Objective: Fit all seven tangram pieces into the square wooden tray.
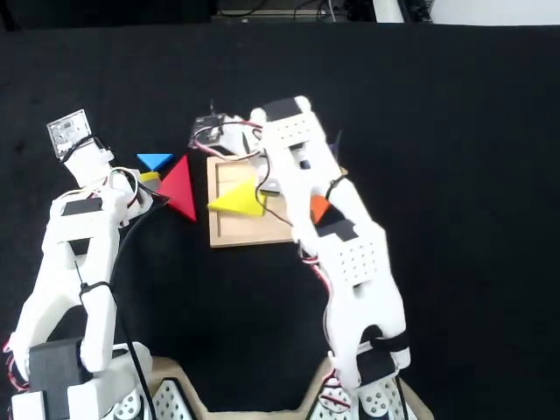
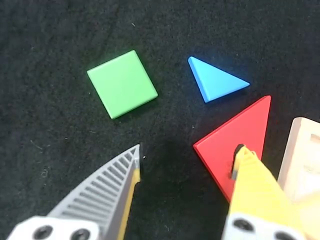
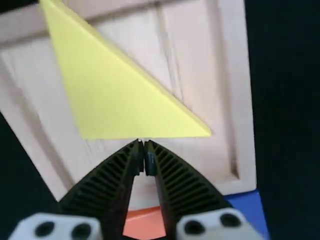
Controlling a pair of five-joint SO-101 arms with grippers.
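Note:
The square wooden tray [image 1: 238, 229] holds a yellow triangle [image 1: 238, 199] whose one corner reaches over the tray's left rim. My right gripper [image 3: 143, 148] is shut, with its tips against the yellow triangle's [image 3: 107, 95] edge and nothing between them. It hangs over the tray [image 3: 200, 55]. My left gripper [image 2: 189, 156] is open just left of the tray, and its yellow finger [image 2: 250, 172] lies over the red triangle [image 2: 235, 132]. Beyond the left gripper lie a green square [image 2: 122, 83] and a blue triangle [image 2: 216, 82]. The high view has the red triangle [image 1: 179, 188] and blue triangle [image 1: 155, 160] beside the left gripper [image 1: 150, 185].
An orange piece [image 1: 319, 208] and a dark blue piece [image 3: 248, 209] lie at the tray's right side, partly under my right arm. The orange piece [image 3: 145, 222] sits just behind the right fingers. Black cloth covers the table, and wires hang by both arms.

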